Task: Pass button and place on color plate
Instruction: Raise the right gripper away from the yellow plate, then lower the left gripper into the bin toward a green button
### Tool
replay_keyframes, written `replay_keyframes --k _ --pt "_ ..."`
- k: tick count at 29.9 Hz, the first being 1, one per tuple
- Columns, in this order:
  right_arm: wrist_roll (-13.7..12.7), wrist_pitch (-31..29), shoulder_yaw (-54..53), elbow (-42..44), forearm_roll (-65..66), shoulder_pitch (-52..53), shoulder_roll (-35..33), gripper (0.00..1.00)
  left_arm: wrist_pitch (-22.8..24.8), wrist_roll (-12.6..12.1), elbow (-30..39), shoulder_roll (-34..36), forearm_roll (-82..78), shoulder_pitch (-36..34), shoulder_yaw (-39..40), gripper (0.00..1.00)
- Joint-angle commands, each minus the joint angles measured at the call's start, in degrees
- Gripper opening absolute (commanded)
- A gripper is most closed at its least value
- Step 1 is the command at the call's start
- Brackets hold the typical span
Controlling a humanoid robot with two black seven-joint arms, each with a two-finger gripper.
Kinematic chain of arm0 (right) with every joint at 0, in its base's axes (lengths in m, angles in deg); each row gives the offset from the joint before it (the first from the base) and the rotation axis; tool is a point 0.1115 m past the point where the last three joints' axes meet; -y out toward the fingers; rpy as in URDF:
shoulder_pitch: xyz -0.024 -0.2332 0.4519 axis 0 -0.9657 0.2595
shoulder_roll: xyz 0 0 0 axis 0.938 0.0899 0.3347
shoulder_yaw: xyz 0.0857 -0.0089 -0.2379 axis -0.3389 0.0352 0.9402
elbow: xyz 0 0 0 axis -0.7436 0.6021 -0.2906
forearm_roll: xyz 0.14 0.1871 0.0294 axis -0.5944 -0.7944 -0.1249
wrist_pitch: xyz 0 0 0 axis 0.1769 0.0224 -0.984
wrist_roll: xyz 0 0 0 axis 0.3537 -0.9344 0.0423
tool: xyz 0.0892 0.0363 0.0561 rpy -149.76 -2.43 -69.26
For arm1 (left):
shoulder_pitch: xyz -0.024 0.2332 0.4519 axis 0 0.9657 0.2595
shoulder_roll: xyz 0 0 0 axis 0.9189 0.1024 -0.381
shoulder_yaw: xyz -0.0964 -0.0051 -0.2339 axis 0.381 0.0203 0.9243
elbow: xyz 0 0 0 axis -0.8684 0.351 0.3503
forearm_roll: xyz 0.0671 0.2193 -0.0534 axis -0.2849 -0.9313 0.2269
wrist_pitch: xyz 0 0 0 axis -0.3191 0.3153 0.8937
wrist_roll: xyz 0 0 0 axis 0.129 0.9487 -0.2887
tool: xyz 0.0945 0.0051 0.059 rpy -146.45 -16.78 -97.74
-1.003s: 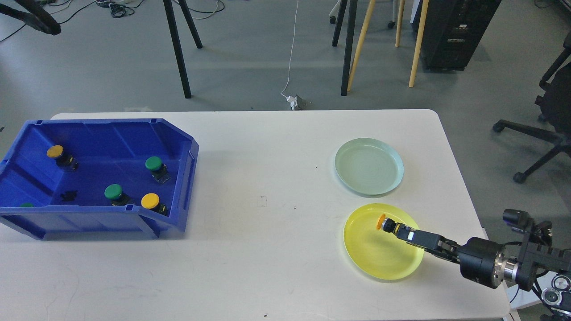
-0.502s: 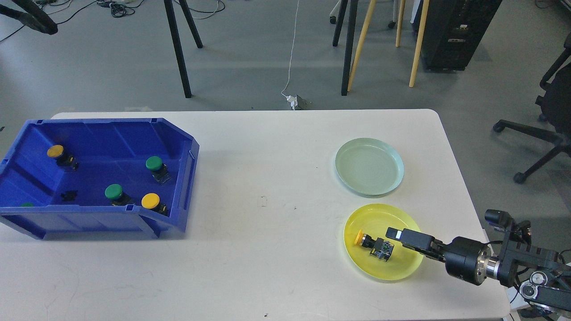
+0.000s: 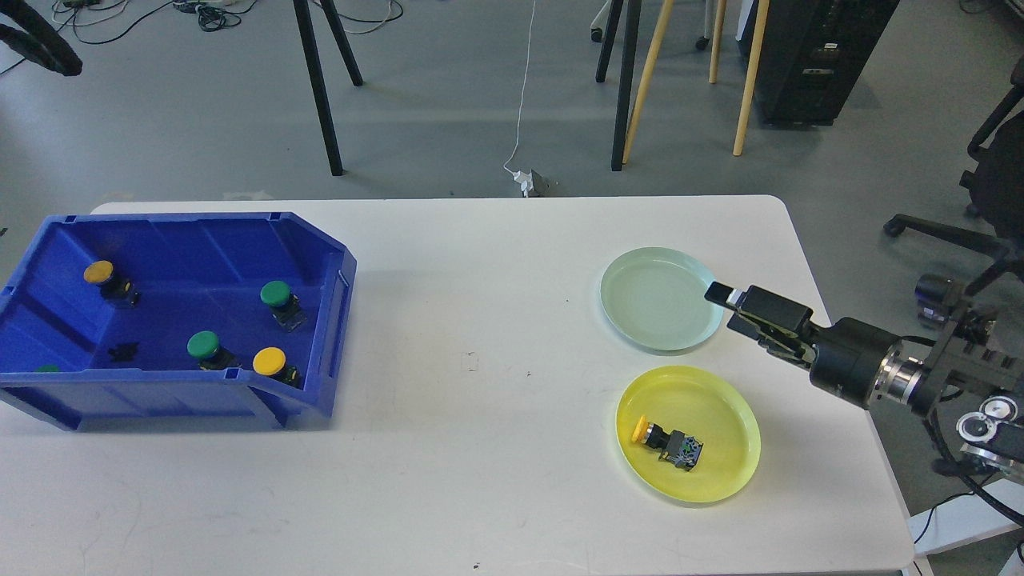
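The yellow button [image 3: 666, 442] lay on its side in the yellow plate [image 3: 732, 472]. My right gripper [image 3: 732, 308] held nothing, hovering beside the green plate [image 3: 640, 320]; whether it gaped I couldn't tell. I judged a high, clear exit best.

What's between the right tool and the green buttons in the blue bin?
Bare white table mostly, then the blue plastic bin's right wall. The right tool hovers at the pale green plate's edge; the nearest green-capped button sits behind that wall.
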Motion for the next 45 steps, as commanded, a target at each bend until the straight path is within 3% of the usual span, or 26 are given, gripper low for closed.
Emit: replay_keyframes --k 1,6,11,20,31,37,41,45 --pt "0.0 0.2 -4.4 0.3 -3.1 1.8 0.6 0.95 0.0 0.0 5.2 4.1 -4.8 2.2 -3.8 0.99" --pt "-0.1 0.5 -8.1 1.1 -9.9 5.2 1.2 0.95 0.0 0.0 13.8 9.3 -8.8 6.6 -7.3 0.99" --pt "-1.7 0.1 -11.0 3.6 -14.3 10.2 0.9 0.95 0.0 0.0 19.9 13.1 -15.1 13.7 -7.9 0.99" --pt "-3.3 0.1 -0.2 4.7 -7.6 11.1 0.7 0.94 0.0 0.0 21.3 13.9 -22.1 23.6 -8.0 0.99" --pt "-3.2 3.3 13.6 4.5 -2.3 9.2 1.5 0.94 0.0 0.0 14.3 12.3 -30.1 31.1 -8.2 0.99" --pt "-3.3 3.5 14.0 4.5 -2.2 8.7 2.1 0.94 -3.8 0.0 1.7 2.8 -31.8 31.8 -11.1 0.99" --pt "-3.3 3.5 14.0 4.5 -2.2 8.3 2.1 0.94 -7.2 0.0 -3.1 -1.8 -31.7 31.7 -13.7 0.99" --pt "-3.3 3.5 14.0 4.5 -2.2 8.3 2.1 0.94 -7.7 0.0 -5.5 -3.4 -31.2 31.3 -13.8 0.99"
